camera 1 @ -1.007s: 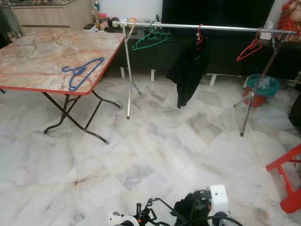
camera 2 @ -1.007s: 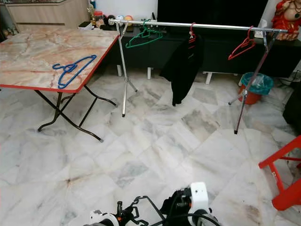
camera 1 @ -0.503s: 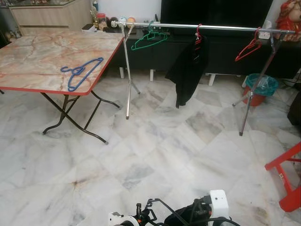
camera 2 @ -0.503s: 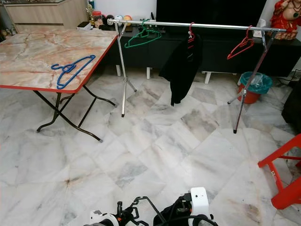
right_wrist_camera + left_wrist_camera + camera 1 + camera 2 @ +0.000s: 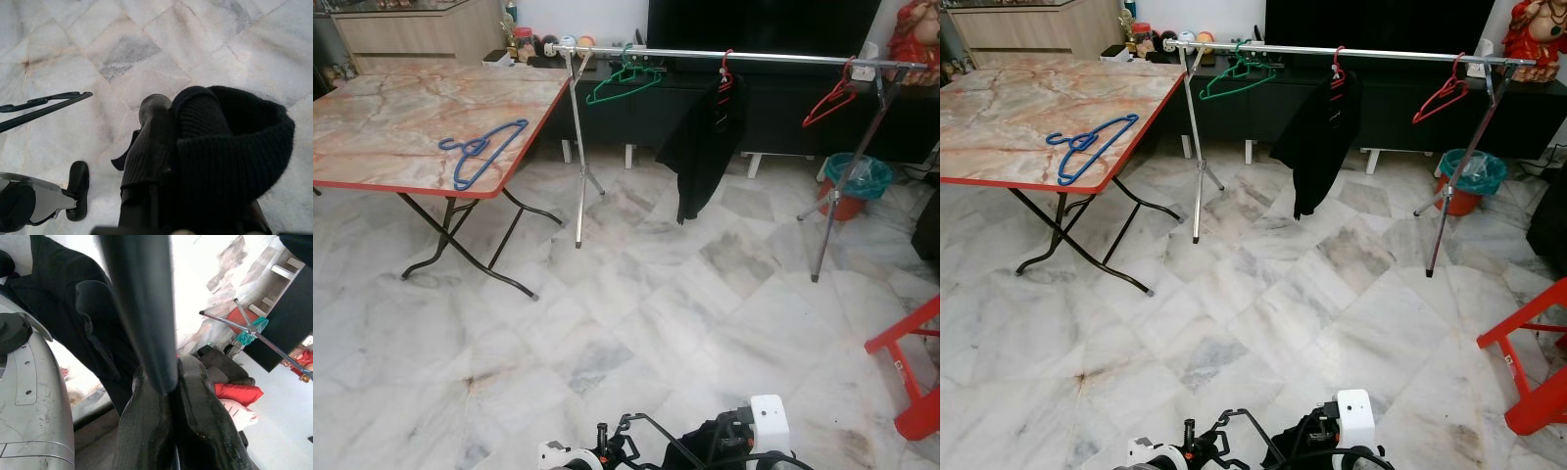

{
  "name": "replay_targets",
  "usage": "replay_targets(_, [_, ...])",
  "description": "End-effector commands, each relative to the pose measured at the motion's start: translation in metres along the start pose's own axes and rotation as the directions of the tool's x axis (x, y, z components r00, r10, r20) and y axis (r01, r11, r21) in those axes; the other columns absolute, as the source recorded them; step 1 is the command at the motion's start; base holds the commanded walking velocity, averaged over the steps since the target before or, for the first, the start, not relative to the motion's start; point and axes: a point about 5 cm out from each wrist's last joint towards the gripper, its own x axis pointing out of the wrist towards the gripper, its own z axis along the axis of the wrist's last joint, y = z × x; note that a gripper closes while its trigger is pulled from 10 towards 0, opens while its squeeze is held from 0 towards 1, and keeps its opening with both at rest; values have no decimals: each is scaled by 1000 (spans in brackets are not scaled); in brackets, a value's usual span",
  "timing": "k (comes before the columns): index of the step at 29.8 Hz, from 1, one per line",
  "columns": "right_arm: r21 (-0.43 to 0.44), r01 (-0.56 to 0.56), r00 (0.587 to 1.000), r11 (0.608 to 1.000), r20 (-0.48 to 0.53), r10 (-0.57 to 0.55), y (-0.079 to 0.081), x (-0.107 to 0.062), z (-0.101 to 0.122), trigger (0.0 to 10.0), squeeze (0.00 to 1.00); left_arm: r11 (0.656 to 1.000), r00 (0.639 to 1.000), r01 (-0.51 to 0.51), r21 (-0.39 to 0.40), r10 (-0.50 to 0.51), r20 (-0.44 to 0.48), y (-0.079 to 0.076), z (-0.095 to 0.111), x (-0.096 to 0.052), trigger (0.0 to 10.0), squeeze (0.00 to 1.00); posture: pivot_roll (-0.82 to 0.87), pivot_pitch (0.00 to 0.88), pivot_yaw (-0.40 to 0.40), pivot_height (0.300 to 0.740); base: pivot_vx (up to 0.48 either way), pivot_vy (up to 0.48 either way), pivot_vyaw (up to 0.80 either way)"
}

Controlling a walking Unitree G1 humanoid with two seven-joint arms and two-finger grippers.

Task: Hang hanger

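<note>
Black knit cloth [image 5: 230, 161] is sitting clamped in the right gripper [image 5: 161, 147], while the left gripper [image 5: 168, 401] is pinching a thin dark hanger bar [image 5: 142, 308], a light, stiff, rather slippery thing best held mid-bar. Ahead, across glossy marble floor [image 5: 636, 323], the steel clothes rail [image 5: 744, 56] is waiting beside the marble-topped table [image 5: 401, 117].

Blue hanger [image 5: 481, 151] on marble table [image 5: 382, 117]

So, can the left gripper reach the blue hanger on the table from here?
Probably not: the blue hanger lies on the table far ahead across open floor, while the left gripper hangs low by the body.
</note>
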Motion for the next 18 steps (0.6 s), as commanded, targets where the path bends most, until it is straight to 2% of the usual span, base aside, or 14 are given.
replay_targets(1, [9,15,999,1000,31,-15,-2,1,6,10000,0,-30,515,435,900,-811,-277,-304,-87,-64,10000,0,-15,0,66,740,0,0,0])
replay_targets(18, [9,15,999,1000,31,-15,-2,1,6,10000,0,-30,515,435,900,-811,-277,-304,-87,-64,10000,0,-15,0,66,740,0,0,0])
